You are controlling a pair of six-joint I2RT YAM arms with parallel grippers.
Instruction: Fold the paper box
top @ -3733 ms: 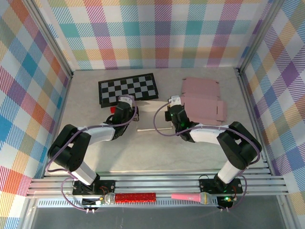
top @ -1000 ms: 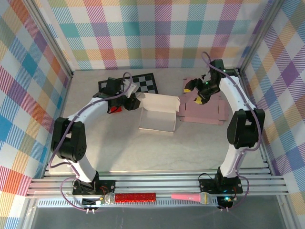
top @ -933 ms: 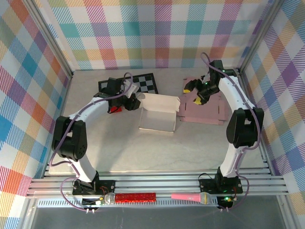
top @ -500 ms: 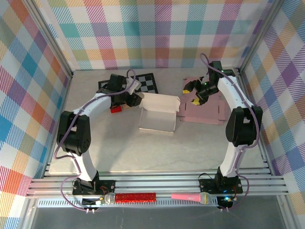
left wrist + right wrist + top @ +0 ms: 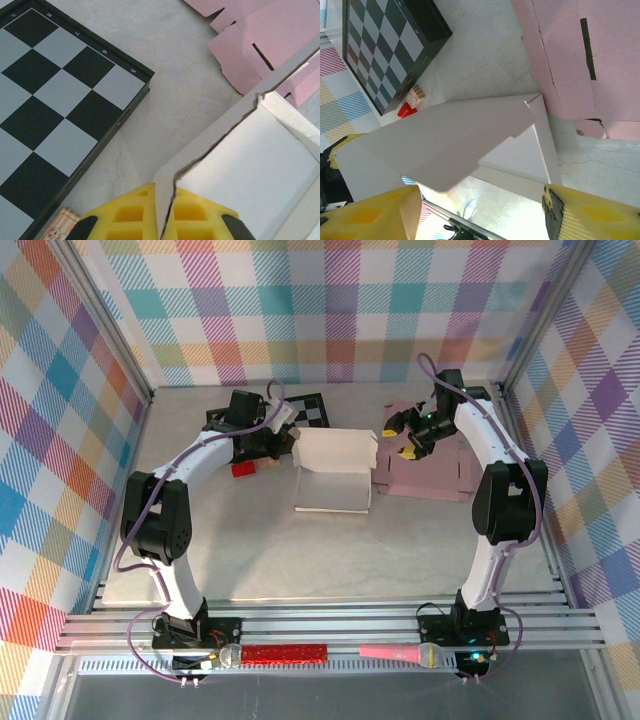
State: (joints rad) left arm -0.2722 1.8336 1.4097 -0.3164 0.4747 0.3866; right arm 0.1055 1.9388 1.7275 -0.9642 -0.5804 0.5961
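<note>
The white paper box lies mid-table, its rear flap standing up. My left gripper is at the box's rear left corner. In the left wrist view its yellow fingers are shut on the edge of a white box wall. My right gripper hovers open at the box's rear right, over the pink sheets. In the right wrist view the white flap lies ahead of the open right gripper, untouched by its fingers.
Flat pink box sheets lie right of the white box. A chessboard sits at the back, partly under my left arm, with a small red block beside it. Two microphones rest on the front rail.
My left gripper has stayed shut, moved slightly back and turned. The box has shifted a little. My right gripper has opened, moved away and turned.
</note>
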